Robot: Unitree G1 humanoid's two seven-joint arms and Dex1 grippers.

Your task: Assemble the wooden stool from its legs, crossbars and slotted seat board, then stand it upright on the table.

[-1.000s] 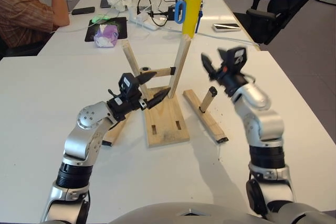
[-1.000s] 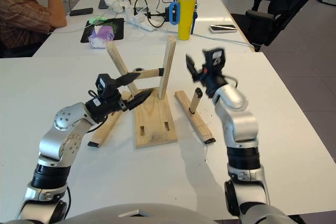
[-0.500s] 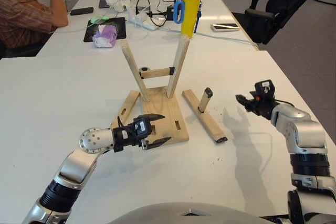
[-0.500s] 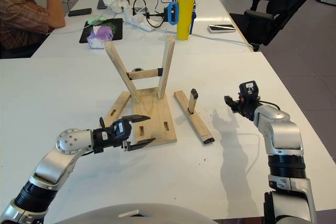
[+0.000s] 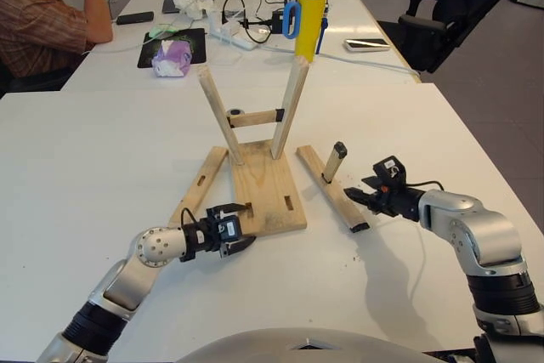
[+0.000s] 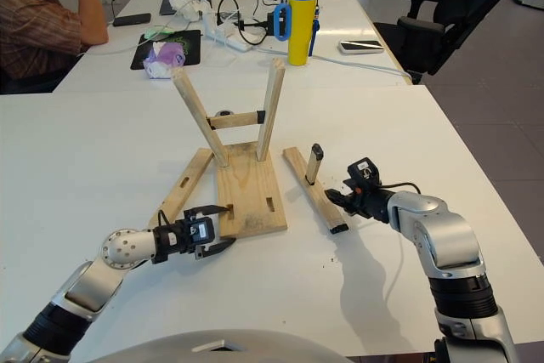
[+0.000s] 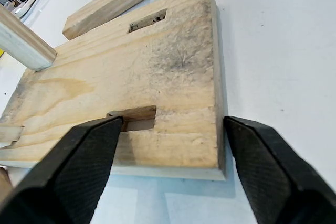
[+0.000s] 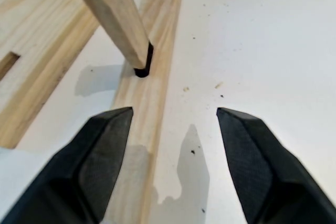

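The slotted seat board [image 5: 268, 186] lies flat mid-table. Two legs [image 5: 289, 108] stand up from its far end, joined by a crossbar [image 5: 255, 117]. A wooden bar [image 5: 201, 183] lies flat along the board's left side. On the right lies another bar [image 5: 342, 203] with a short peg [image 5: 334, 161] sticking up from it. My left gripper [image 5: 231, 234] is open at the board's near left corner, one finger at a slot [image 7: 137, 113], the other past the board's near edge. My right gripper [image 5: 364, 195] is open just right of the right-hand bar [image 8: 152, 77], near the peg [image 8: 113, 9].
A yellow bottle with a blue handle [image 5: 309, 21], a phone [image 5: 367, 44], cables and a purple bundle on a black mat [image 5: 172, 59] sit on the far table. A seated person is at the far left. The table's right edge [image 5: 501, 178] is close to my right arm.
Both arms dropped from beside the standing legs to table level. The left gripper then moved up to the board's near corner; the right moved left to the right-hand bar.
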